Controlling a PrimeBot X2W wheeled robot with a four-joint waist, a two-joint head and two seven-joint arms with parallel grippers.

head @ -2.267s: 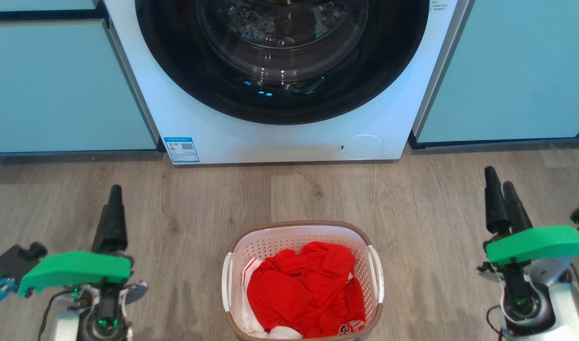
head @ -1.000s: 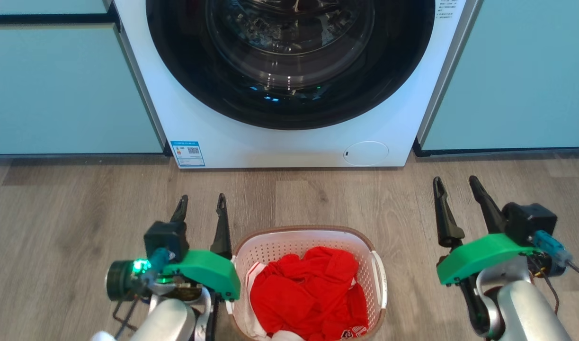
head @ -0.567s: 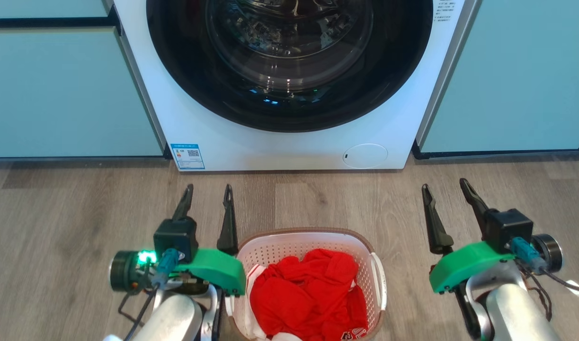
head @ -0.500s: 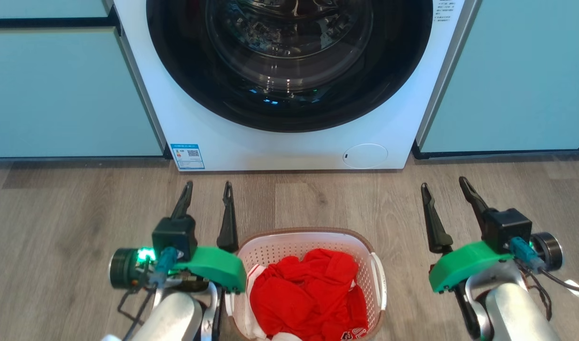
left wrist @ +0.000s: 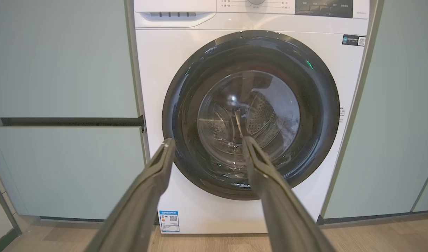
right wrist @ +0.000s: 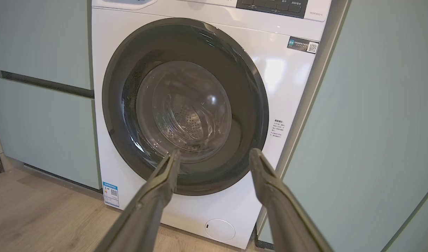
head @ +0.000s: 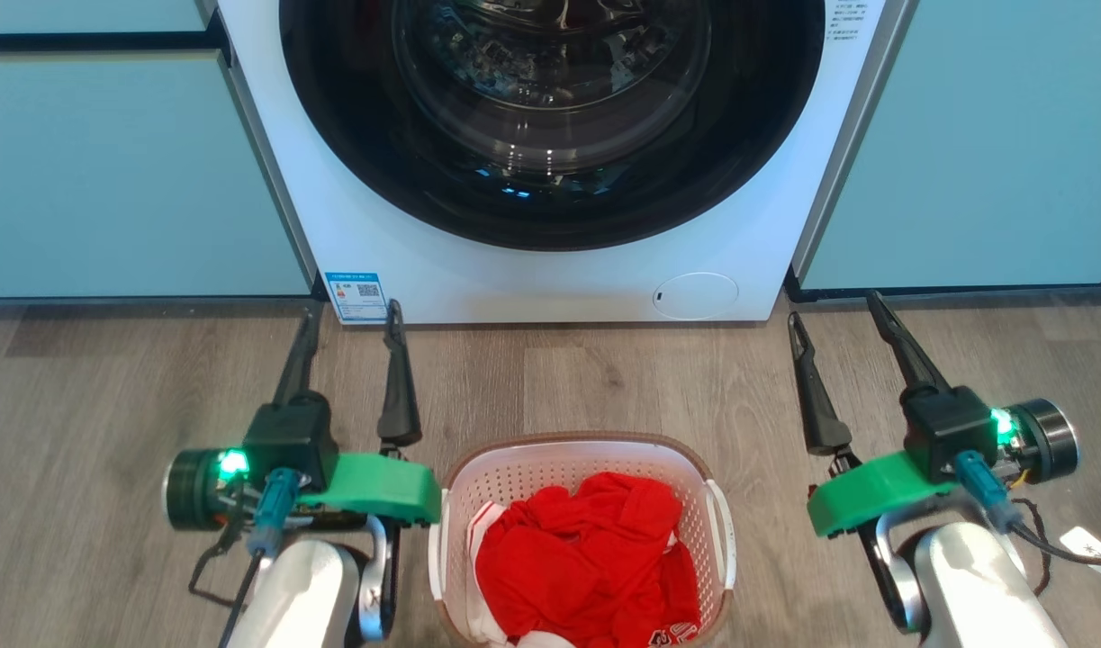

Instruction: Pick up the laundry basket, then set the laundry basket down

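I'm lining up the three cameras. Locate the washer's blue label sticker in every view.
Head view: blue label sticker at the washer's lower left corner.
Left wrist view: sticker low, left of centre.
Right wrist view: sticker low on the left.
Shared landmark: the dark round door, up-right of it everywhere.

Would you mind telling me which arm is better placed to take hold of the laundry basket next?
Left, probably: the left gripper, open, has its base right beside the laundry basket; the right gripper, also open, stands further off.

Open floor (head: 604,378) flanks the laundry basket (head: 550,468) on both sides — the washer (head: 532,279) walls off the far end.
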